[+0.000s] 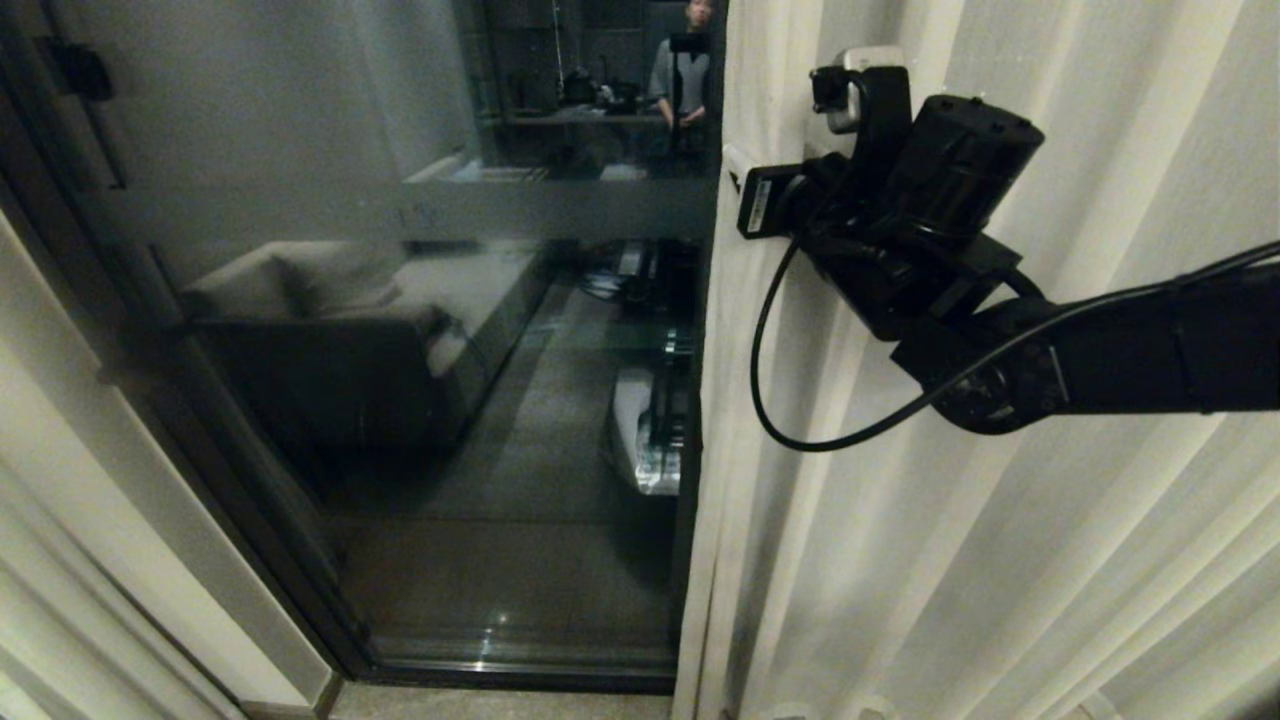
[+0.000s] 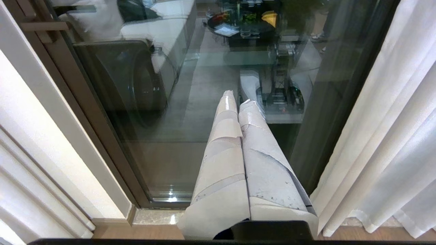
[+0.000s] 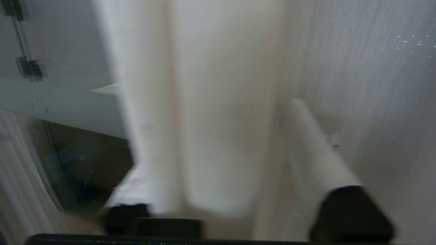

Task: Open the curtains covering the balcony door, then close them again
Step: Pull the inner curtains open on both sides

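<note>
Right gripper is at the hemmed inner edge of the right-hand cream woven pleated curtain panel, jaws part open with a fold of that fabric between the fingers; the wrist view is blurred, so a firm grip is only probable. That edge hangs just beside the dark-framed glass balcony door, whose pane is uncovered. Left gripper, taped fingers pressed together and empty, points at the door's glass.
</note>
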Motion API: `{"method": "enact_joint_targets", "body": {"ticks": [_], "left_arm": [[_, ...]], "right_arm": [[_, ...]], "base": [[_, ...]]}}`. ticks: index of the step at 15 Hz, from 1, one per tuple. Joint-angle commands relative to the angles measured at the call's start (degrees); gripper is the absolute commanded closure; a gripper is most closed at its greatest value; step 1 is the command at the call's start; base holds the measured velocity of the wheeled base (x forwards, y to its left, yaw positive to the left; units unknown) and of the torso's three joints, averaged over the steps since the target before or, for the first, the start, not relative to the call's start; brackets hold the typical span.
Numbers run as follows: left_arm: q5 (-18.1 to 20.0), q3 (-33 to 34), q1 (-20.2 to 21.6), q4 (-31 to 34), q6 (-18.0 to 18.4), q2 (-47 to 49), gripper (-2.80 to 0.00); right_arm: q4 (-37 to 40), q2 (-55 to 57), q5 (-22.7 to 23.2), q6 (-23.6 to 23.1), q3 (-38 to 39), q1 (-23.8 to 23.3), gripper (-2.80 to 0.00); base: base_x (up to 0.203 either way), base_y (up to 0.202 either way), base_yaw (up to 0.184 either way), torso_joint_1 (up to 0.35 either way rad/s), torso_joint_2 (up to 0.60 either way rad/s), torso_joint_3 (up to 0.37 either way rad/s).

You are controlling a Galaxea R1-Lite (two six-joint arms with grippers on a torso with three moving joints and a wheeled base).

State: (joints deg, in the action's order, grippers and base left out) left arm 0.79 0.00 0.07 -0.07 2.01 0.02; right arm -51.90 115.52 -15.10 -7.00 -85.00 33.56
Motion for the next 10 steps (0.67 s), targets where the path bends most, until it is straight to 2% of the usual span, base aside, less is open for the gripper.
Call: {"method": "enact_joint_targets", "body": {"ticks": [1,6,10], "left_arm": [[0.0,0.0,0.0,0.0,0.0,0.0,0.0],[0.0,0.0,0.0,0.0,0.0,0.0,0.0],[0.0,0.0,0.0,0.0,0.0,0.0,0.0]], "right_arm": [[-0.3,0.0,-0.1,0.1,0.0,0.0,0.0],[-0.5,-1.9,-0.3,-0.2,0.7,-0.8,0.0],[-0.4,-7.4,-0.2,-0.3,7.5,-3.5,0.0]], "base": [[0.0,0.0,0.0,0.0,0.0,0.0],[0.0,0.0,0.0,0.0,0.0,0.0],[0.0,0.0,0.0,0.0,0.0,0.0]]}}
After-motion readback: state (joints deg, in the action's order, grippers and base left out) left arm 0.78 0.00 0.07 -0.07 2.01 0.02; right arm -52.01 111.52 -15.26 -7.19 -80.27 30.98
